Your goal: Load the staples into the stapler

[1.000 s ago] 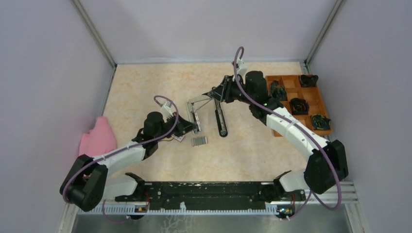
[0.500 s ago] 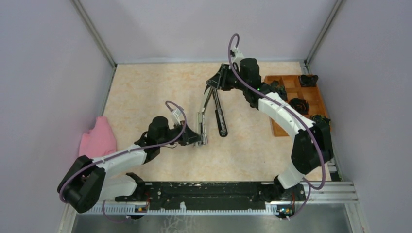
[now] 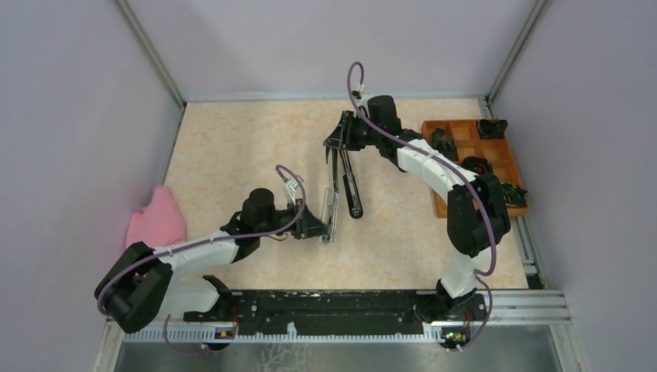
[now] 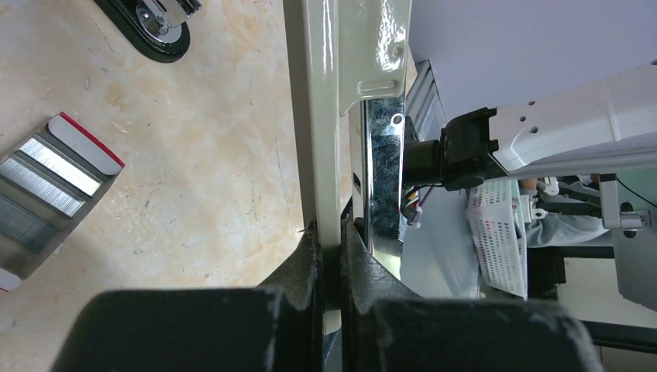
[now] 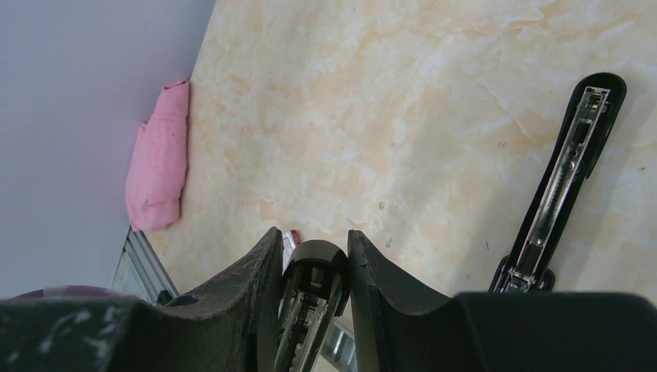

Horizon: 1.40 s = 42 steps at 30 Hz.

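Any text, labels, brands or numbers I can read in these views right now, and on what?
No text is readable in any view.
On the small red-and-white cardboard staple box: no print legible on the part that shows.
On the opened black-and-cream metal stapler: no brand or marking visible.
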Available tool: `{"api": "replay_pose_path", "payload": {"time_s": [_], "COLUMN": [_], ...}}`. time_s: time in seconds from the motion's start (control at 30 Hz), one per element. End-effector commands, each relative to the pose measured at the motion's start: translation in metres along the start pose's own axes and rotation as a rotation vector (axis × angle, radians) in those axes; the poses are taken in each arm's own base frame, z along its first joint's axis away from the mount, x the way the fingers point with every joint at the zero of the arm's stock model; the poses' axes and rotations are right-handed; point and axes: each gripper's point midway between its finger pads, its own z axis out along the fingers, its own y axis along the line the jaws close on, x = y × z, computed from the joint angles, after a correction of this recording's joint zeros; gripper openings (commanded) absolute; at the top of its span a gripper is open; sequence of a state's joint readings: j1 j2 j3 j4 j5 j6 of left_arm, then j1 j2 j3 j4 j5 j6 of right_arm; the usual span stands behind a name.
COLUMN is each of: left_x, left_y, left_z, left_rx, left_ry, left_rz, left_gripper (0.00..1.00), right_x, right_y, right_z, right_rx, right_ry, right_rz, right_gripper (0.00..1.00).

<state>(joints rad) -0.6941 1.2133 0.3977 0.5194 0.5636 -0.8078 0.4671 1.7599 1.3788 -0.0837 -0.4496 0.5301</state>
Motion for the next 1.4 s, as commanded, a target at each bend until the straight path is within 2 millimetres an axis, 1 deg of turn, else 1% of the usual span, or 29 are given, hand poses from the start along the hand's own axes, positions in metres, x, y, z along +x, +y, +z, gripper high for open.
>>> {"api": "replay_pose_path", "payload": {"time_s": [0.0, 0.1, 0.13, 0.3, 0.4, 0.53, 0.57, 0.6, 0.7, 0.87, 1.0, 1.13, 1.27, 1.37], "left_x": [-0.048, -0.046, -0.045, -0.038, -0.036, -0.036, -0.037, -0.038, -0.042, -0.05, -0.056, -0.061, -0.064, -0.065], "left_y": [-0.061, -0.05, -0.047, -0.024, -0.018, -0.011, -0.009, -0.008, -0.005, -0.005, -0.006, -0.007, -0.009, -0.01], "left_z": [-0.002, -0.001, 0.0, 0.005, 0.007, 0.008, 0.009, 0.009, 0.01, 0.014, 0.017, 0.019, 0.02, 0.021], "left_rx": [0.212, 0.182, 0.174, 0.11, 0.1, 0.076, 0.069, 0.063, 0.047, 0.035, 0.035, 0.033, 0.037, 0.039], "left_ry": [-0.168, -0.18, -0.182, -0.186, -0.187, -0.204, -0.21, -0.216, -0.233, -0.252, -0.263, -0.276, -0.28, -0.28], "left_rz": [0.203, 0.138, 0.115, 0.009, -0.03, -0.068, -0.074, -0.08, -0.095, -0.116, -0.128, -0.128, -0.123, -0.123], "left_gripper": [0.0, 0.0, 0.0, 0.0, 0.0, 0.0, 0.0, 0.0, 0.0, 0.0, 0.0, 0.0, 0.0, 0.0], "right_x": [-0.012, -0.02, -0.025, -0.045, -0.053, -0.055, -0.051, -0.054, -0.038, 0.0, 0.03, 0.055, 0.073, 0.079], "right_y": [-0.001, 0.003, 0.004, 0.013, 0.019, 0.023, 0.021, 0.03, 0.033, 0.039, 0.039, 0.037, 0.036, 0.035], "right_z": [0.0, -0.002, -0.004, -0.016, -0.027, -0.039, -0.038, -0.048, -0.052, -0.05, -0.046, -0.043, -0.038, -0.036], "right_rx": [0.02, 0.022, 0.026, 0.046, 0.055, 0.065, 0.066, 0.05, 0.034, 0.012, 0.012, 0.011, 0.016, 0.016], "right_ry": [-0.005, -0.021, -0.03, -0.086, -0.113, -0.131, -0.122, -0.141, -0.115, -0.059, -0.012, 0.03, 0.068, 0.076], "right_rz": [-0.07, -0.088, -0.096, -0.141, -0.17, -0.188, -0.185, -0.194, -0.178, -0.147, -0.12, -0.089, -0.065, -0.049], "right_gripper": [0.14, 0.36, 0.4, 0.54, 0.61, 0.66, 0.69, 0.73, 0.73, 0.73, 0.72, 0.71, 0.68, 0.65]}}
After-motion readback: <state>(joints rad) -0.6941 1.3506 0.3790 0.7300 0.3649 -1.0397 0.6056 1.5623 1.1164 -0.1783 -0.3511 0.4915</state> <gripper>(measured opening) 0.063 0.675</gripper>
